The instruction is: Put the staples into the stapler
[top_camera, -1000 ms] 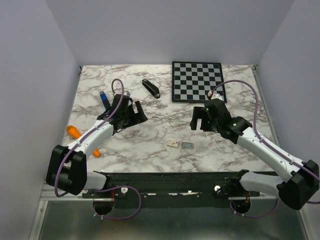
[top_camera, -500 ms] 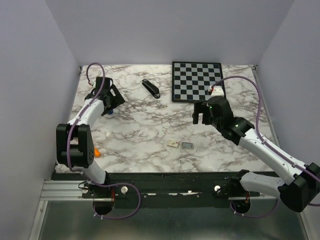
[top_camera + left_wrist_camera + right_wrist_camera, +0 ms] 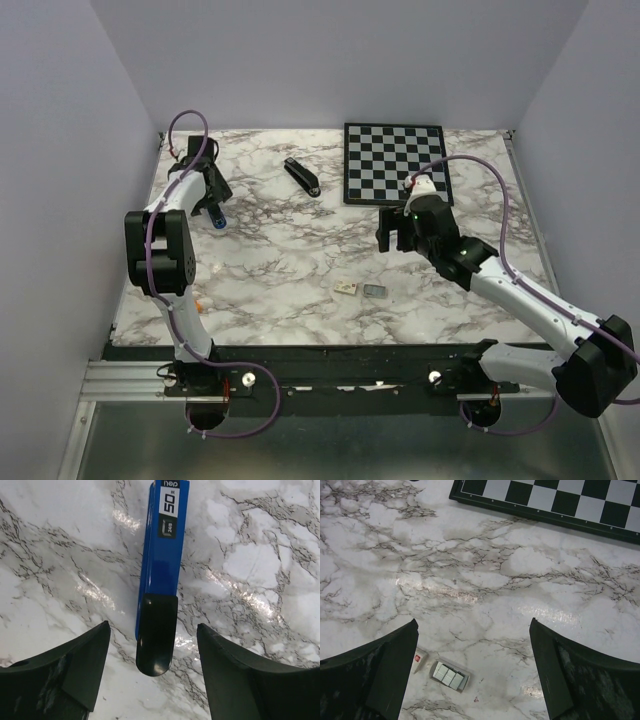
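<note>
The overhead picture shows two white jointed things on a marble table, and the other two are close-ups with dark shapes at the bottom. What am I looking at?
Those are two robot arms, each ending in a two-finger gripper. The overhead view comes from a fixed camera above and behind them. Each close-up comes from a small camera on one wrist, and the dark shapes are that arm's own fingers. On the marble table lie a chessboard, a black stapler, a blue stapler, a tiny white box and, beside it, a small grey block of staples. The left gripper is open, with the blue stapler showing between its fingers. The right gripper is open over bare marble, with the staples low in its view. Neither holds anything.
</note>
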`<state>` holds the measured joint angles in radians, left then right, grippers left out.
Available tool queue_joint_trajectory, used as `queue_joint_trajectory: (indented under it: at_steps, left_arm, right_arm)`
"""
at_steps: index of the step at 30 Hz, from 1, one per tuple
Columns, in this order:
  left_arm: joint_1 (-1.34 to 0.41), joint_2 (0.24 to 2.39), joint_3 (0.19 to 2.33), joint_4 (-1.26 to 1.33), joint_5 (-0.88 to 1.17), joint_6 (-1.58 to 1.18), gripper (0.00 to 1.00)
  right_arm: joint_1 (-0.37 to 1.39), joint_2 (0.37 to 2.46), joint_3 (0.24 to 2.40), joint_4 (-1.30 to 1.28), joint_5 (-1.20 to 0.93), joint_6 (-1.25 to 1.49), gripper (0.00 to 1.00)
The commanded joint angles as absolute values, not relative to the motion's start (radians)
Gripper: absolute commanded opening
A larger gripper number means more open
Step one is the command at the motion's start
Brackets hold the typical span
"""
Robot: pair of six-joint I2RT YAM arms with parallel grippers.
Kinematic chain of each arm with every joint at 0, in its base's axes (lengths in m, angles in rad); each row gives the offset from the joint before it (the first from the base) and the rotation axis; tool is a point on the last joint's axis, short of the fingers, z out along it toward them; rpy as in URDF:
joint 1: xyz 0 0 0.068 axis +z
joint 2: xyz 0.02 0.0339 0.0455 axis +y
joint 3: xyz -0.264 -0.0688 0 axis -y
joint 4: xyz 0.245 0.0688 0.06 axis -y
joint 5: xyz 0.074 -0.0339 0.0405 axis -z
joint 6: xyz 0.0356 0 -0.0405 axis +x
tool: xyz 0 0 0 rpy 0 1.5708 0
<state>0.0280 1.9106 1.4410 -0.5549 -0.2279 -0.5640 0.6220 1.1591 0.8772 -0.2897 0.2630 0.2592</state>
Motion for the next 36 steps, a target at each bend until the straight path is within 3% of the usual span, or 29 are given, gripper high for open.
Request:
queue_joint_trajectory:
  at_steps: [1,4,8,13,16,20,27,36]
  left_arm:
    - [0.037,1.974,1.511,-0.621,-0.272,-0.492,0.72]
    - [0.038,1.979,1.522,-0.621,-0.233,-0.486,0.60]
    - [0.037,1.971,1.509,-0.620,-0.196,-0.491,0.54]
    - [0.037,1.939,1.477,-0.637,-0.140,-0.488,0.27]
    - [0.029,1.881,1.422,-0.643,-0.098,-0.494,0.19]
    - [0.003,1.781,1.315,-0.643,-0.057,-0.514,0.18]
    - [-0.205,1.594,1.085,-0.638,-0.052,-0.610,0.21]
    - [-0.429,1.476,0.945,-0.617,-0.071,-0.764,0.24]
  right_arm:
    - [0.624,1.138,0.847,-0.250,0.248,0.261,1.00]
    - [0.624,1.126,0.841,-0.250,0.252,0.259,1.00]
    - [0.624,1.118,0.836,-0.247,0.252,0.258,1.00]
    - [0.626,1.103,0.828,-0.241,0.241,0.258,1.00]
    - [0.624,1.091,0.821,-0.235,0.235,0.258,1.00]
    - [0.624,1.077,0.811,-0.226,0.235,0.256,1.00]
    - [0.624,1.066,0.798,-0.213,0.216,0.259,1.00]
    - [0.624,1.074,0.793,-0.204,0.196,0.262,1.00]
